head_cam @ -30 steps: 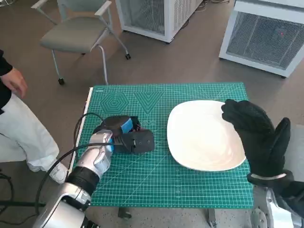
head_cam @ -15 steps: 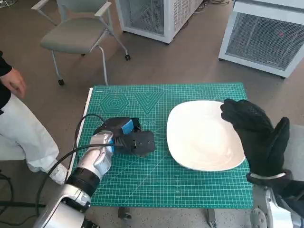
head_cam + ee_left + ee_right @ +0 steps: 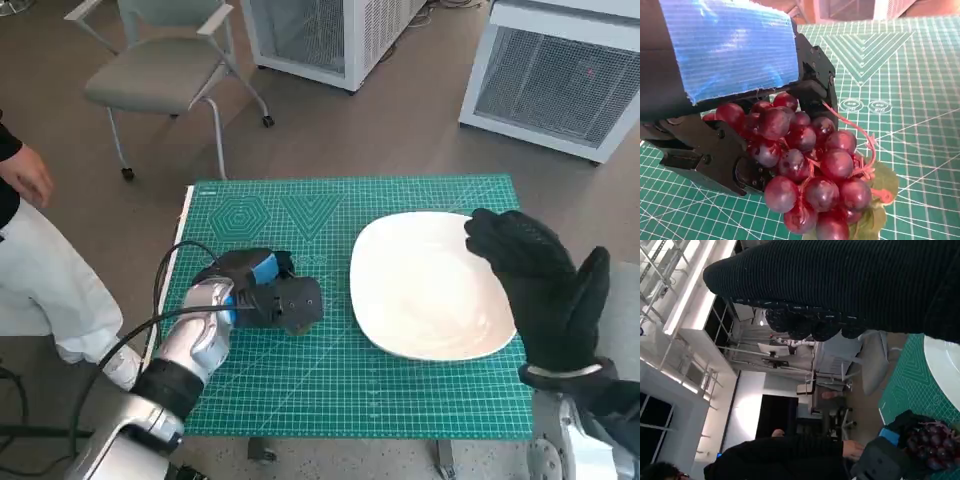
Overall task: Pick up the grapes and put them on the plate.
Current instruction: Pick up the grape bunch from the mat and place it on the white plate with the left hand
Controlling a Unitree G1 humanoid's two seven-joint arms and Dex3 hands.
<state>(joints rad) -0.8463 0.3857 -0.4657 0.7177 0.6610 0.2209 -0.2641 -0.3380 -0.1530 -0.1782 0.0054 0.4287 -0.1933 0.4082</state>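
Note:
A bunch of dark red grapes [image 3: 807, 170] with a pink stem and a green leaf lies on the green cutting mat [image 3: 330, 390]. My left hand [image 3: 265, 290] grips it between its two black jaws. In the head view the hand hides the grapes. The right wrist view shows the grapes [image 3: 930, 447] beside my left hand [image 3: 885, 457]. The white plate [image 3: 420, 290] sits on the mat's right half, bare. My right hand [image 3: 540, 280] hovers over the plate's right edge, fingers together, holding nothing.
A person [image 3: 35, 250] in white trousers stands at the table's left. A grey chair [image 3: 160, 70] and white cabinets [image 3: 560, 70] stand beyond the far edge. A black cable [image 3: 165, 290] loops by my left wrist.
My left hand's jaws have drawn in a little around the grapes and the forearm has shifted slightly. My right hand and the plate have not moved.

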